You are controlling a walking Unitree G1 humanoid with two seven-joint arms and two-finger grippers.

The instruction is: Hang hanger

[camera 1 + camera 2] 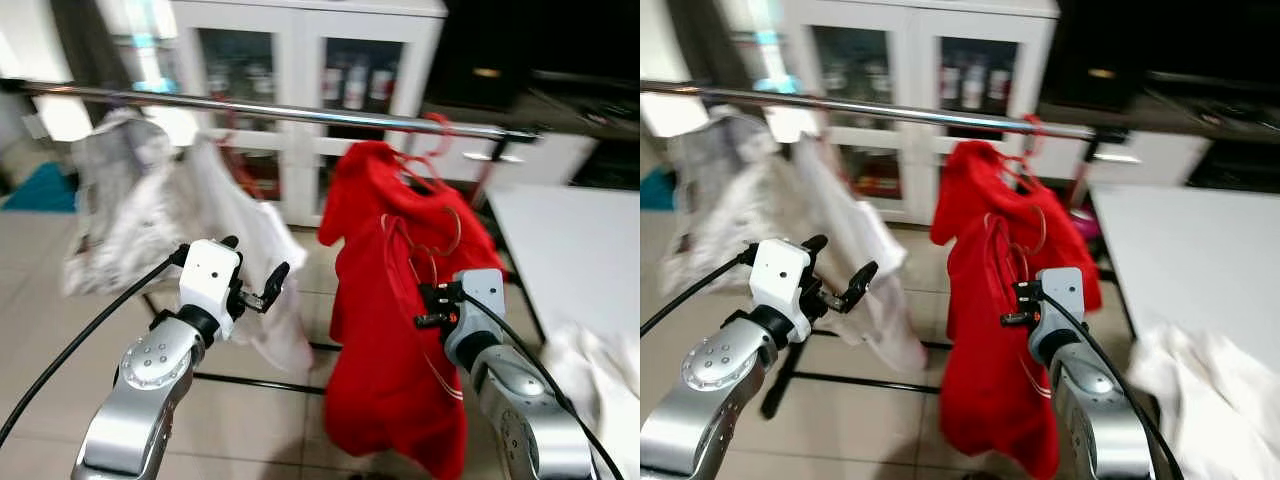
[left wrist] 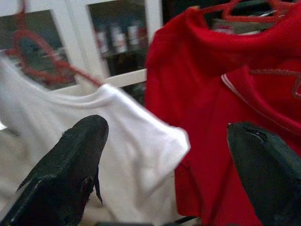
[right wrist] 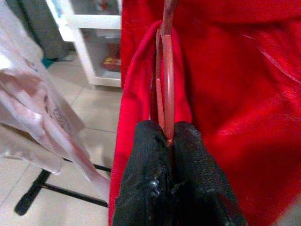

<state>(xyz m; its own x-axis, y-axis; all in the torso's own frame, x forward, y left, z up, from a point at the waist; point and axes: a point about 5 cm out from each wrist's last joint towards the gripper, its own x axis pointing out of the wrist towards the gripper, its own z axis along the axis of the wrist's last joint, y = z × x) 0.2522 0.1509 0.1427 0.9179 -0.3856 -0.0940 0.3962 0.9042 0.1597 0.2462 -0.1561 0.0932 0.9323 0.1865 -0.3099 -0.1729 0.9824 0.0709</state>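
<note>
- The hanger, a thin red one, is pinched at its lower part between the closed fingers of the right gripper, with a red shirt draped over it.
- Another red shirt, behind that one, hangs just under the rail, right of its middle; a second red hanger shows at its collar, with its hook up by the rail. Whether that hook sits on the rail I cannot tell, the view being blurred.
- The right gripper is pressed up against the front of the red shirts, about halfway down them.
- The left gripper is raised in front of a white shirt, fingers spread wide apart and holding nothing.
- The white shirt hangs from the rail just left of the red shirts, on its own red hanger.
- Further left along the rail is a pale, blurred garment.
- Behind the rail stands a white cabinet with glass doors and bottles inside.
- On the right is a white table with a white cloth at its near edge.
- A black frame crosses the tiled floor below the clothes.
</note>
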